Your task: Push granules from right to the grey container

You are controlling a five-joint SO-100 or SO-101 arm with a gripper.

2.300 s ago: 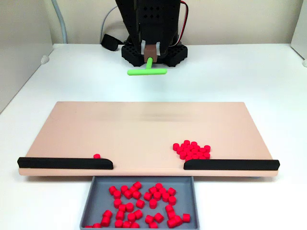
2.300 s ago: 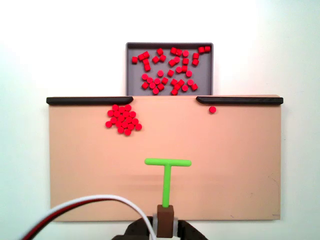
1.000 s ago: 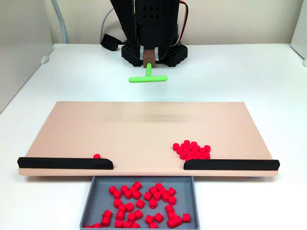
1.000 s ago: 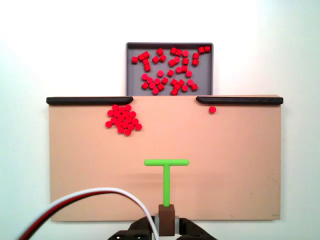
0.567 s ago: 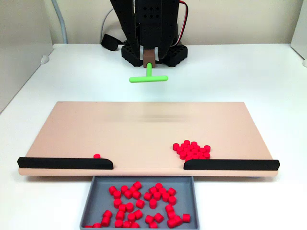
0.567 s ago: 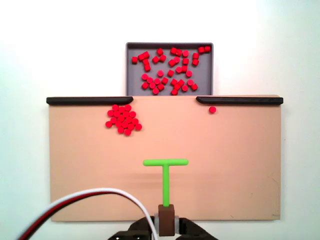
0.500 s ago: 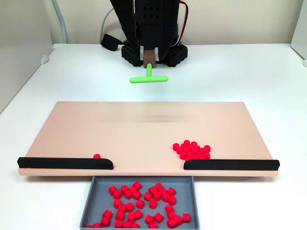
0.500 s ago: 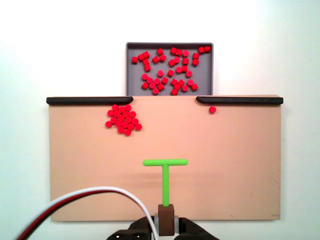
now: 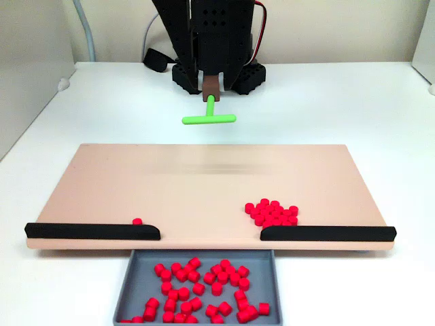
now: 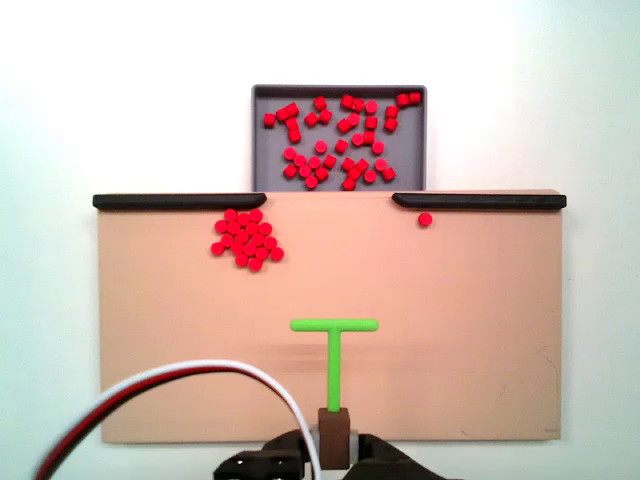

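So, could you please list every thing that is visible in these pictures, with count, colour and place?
granules: one cluster, red, on the board beside a rail
single granule: one, red, on the board by the other rail
granules in the tray: many, red, scattered
grey container: one, grey, at the board's edge, behind the gap
board: one, tan, on the table
rails: two, black, along the board's edge
table: one, white
pusher: one, green, T-shaped, over the board
cables: red, white, black, near the arm
gripper: one, black, holding the pusher's brown block

In the top-down fixed view, bare board [image 10: 450,330] lies open at centre. Two black rails [image 10: 178,201] bar the upper edge, seemingly leaving a gap before the tray [image 10: 262,135].
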